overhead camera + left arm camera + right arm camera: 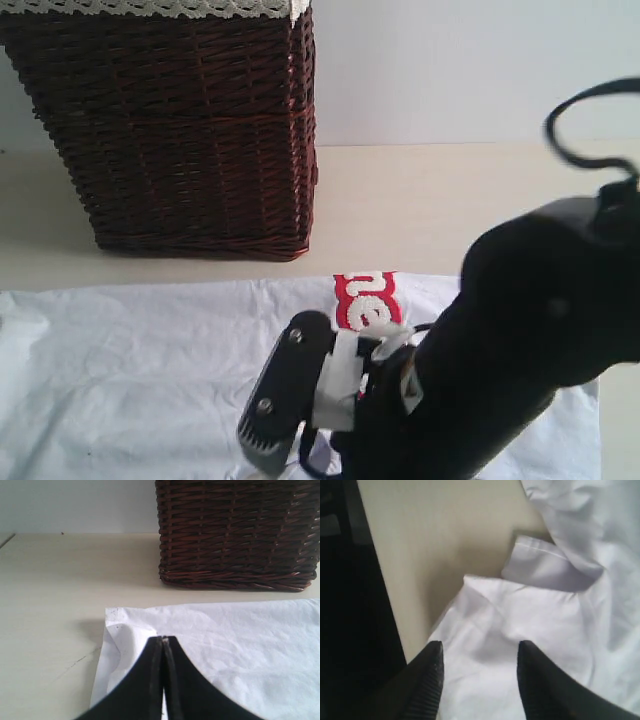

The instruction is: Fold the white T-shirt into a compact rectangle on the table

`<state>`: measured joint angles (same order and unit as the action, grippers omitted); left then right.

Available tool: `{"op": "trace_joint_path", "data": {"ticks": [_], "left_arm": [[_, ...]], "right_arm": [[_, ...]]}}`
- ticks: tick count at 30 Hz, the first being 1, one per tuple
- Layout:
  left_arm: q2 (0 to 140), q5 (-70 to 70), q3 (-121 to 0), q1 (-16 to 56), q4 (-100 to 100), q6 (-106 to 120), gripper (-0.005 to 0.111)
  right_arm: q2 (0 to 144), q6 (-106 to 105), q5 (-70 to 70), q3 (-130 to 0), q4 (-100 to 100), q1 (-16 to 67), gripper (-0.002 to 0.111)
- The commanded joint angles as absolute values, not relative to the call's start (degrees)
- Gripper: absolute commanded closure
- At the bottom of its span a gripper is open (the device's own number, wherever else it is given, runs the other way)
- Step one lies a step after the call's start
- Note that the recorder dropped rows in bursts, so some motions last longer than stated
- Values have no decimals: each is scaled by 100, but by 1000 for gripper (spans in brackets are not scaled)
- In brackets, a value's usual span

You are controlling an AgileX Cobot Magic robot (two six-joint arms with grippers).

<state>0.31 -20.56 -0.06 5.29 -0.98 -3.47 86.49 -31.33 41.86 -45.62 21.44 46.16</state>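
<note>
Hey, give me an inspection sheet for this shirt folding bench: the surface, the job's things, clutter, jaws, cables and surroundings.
Surface: pale cream table, with faint dark marks near the shirt's corner.
Job's things: white T-shirt spread out and wrinkled, not yet compact; red lettering showing.
Clutter: dark wicker basket with a lace rim, standing on the table behind the shirt and apart from it.
Grippers: left gripper has its jaws shut at the shirt's corner; whether cloth is pinched cannot be told. Right gripper has its jaws open over the shirt's edge, holding nothing.
Cables: black cable loops above the right arm, clear of the shirt.
Surroundings: plain pale wall behind the table.
</note>
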Motion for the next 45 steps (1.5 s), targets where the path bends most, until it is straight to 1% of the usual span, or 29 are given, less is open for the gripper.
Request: {"op": "trace_joint_path", "data": {"ticks": [1,4,8,11,15,20,22,23,26,27,29,33,38,41,45], "left_arm": [[0,-2028,0,512,-107,-345,107],[0,-2028,0,512,-107,-345,107],[0,-2028,0,512,-107,-345,107],[0,-2028,0,512,-107,-345,107],[0,-2028,0,512,-107,-345,107],[0,-2028,0,512,-107,-345,107],[0,-2028,0,512,-107,-345,107],[0,-2028,0,512,-107,-345,107],[0,-2028,0,512,-107,-345,107],[0,-2028,0,512,-107,-345,107],[0,-2028,0,512,-107,-345,107],[0,-2028,0,512,-107,-345,107],[0,-2028,0,512,-107,-345,107],[0,-2028,0,512,-107,-345,107],[0,-2028,0,512,-107,-345,107]], "right_arm": [[9247,-2877,3900,-4555,2038,5139,60],[9538,-2761,3700,-4555,1970,5533,60],[9769,-2232,3128,-4555,1476,5797,60],[9935,-1158,3021,-4555,674,5808,60],[10069,497,3370,-4555,-785,5808,60],[10079,1227,3358,-4555,-1166,5808,61],[10079,1227,3357,-4555,-1166,5808,67],[10079,1227,3357,-4555,-1166,5808,74],[10079,1212,3453,-4555,-1166,5808,101],[10079,1156,3509,-4555,-1166,5808,108],[10068,1012,3706,-4629,-1166,5808,108],[9970,613,4633,-5054,-1258,5808,108],[9722,578,5570,-5760,-2019,5797,108],[9674,564,5751,-6077,-2793,5797,108],[9747,551,5706,-6101,-3789,5783,108]]}}
